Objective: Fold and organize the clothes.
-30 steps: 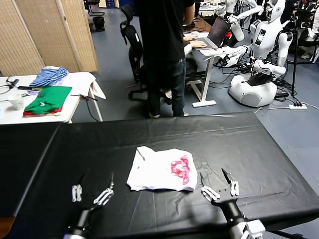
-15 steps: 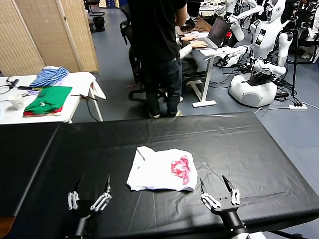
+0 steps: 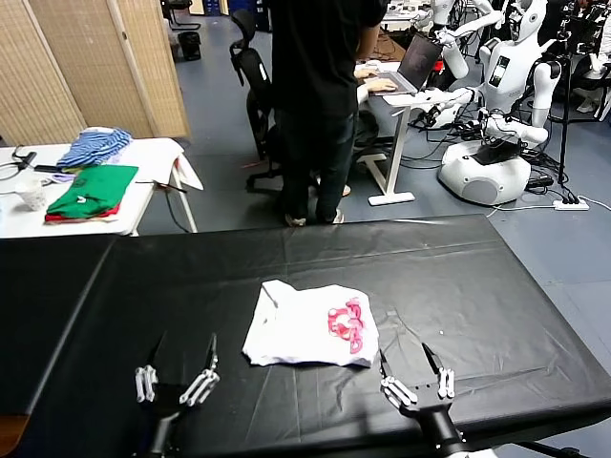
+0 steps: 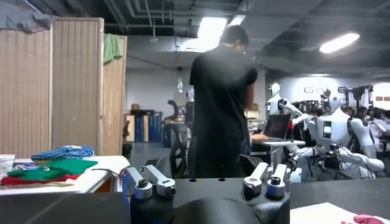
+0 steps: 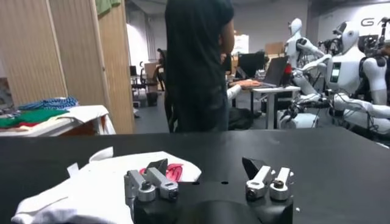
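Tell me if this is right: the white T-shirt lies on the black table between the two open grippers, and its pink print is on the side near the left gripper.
Not quite. The T-shirt lies on the black table between the open left gripper and right gripper, but the head view shows its pink print on the side near the right gripper.

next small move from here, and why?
Probably bring the right hand forward to the T-shirt's near right edge and pinch it. The shirt lies in a loose, partly folded heap on the black table, print up, and neither hand touches it. Both hands are open and well above the table at the near edge; the left hand sits farther from the fabric.
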Robot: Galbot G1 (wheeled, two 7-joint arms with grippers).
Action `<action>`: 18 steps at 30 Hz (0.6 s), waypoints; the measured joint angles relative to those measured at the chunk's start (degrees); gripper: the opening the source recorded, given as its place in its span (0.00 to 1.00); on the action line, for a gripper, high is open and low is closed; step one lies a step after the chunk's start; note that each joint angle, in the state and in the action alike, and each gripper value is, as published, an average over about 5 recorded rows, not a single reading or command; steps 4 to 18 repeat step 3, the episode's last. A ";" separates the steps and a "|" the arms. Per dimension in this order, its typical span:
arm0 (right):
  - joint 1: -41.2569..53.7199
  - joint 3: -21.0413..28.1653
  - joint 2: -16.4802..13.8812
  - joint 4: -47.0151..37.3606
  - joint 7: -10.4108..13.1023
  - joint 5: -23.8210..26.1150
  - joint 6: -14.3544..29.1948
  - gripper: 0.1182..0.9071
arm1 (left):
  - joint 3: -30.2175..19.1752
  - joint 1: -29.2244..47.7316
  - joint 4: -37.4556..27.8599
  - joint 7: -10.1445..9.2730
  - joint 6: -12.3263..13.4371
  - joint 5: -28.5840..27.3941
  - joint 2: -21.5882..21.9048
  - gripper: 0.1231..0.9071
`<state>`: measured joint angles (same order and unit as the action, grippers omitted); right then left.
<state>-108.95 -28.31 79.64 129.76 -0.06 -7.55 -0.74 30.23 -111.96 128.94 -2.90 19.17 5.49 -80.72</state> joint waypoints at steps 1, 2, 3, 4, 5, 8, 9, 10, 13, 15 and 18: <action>-0.16 0.06 -0.05 -0.02 0.05 0.00 -0.01 1.00 | -0.10 -0.04 0.01 -0.01 -0.09 -0.17 -0.06 1.00; -0.26 0.09 -0.09 -0.02 0.07 0.00 -0.02 1.00 | -0.15 -0.07 0.02 -0.01 -0.12 -0.29 -0.09 1.00; -0.33 0.12 -0.10 -0.03 0.08 0.00 -0.03 1.00 | -0.21 -0.09 0.02 -0.01 -0.15 -0.41 -0.14 1.00; -0.33 0.12 -0.10 -0.03 0.08 0.00 -0.03 1.00 | -0.21 -0.09 0.02 -0.01 -0.15 -0.41 -0.14 1.00; -0.33 0.12 -0.10 -0.03 0.08 0.00 -0.03 1.00 | -0.21 -0.09 0.02 -0.01 -0.15 -0.41 -0.14 1.00; -0.33 0.12 -0.10 -0.03 0.08 0.00 -0.03 1.00 | -0.21 -0.09 0.02 -0.01 -0.15 -0.41 -0.14 1.00; -0.33 0.12 -0.10 -0.03 0.08 0.00 -0.03 1.00 | -0.21 -0.09 0.02 -0.01 -0.15 -0.41 -0.14 1.00; -0.33 0.12 -0.10 -0.03 0.08 0.00 -0.03 1.00 | -0.21 -0.09 0.02 -0.01 -0.15 -0.41 -0.14 1.00; -0.33 0.12 -0.10 -0.03 0.08 0.00 -0.03 1.00 | -0.21 -0.09 0.02 -0.01 -0.15 -0.41 -0.14 1.00; -0.33 0.12 -0.10 -0.03 0.08 0.00 -0.03 1.00 | -0.21 -0.09 0.02 -0.01 -0.15 -0.41 -0.14 1.00; -0.33 0.12 -0.10 -0.03 0.08 0.00 -0.03 1.00 | -0.21 -0.09 0.02 -0.01 -0.15 -0.41 -0.14 1.00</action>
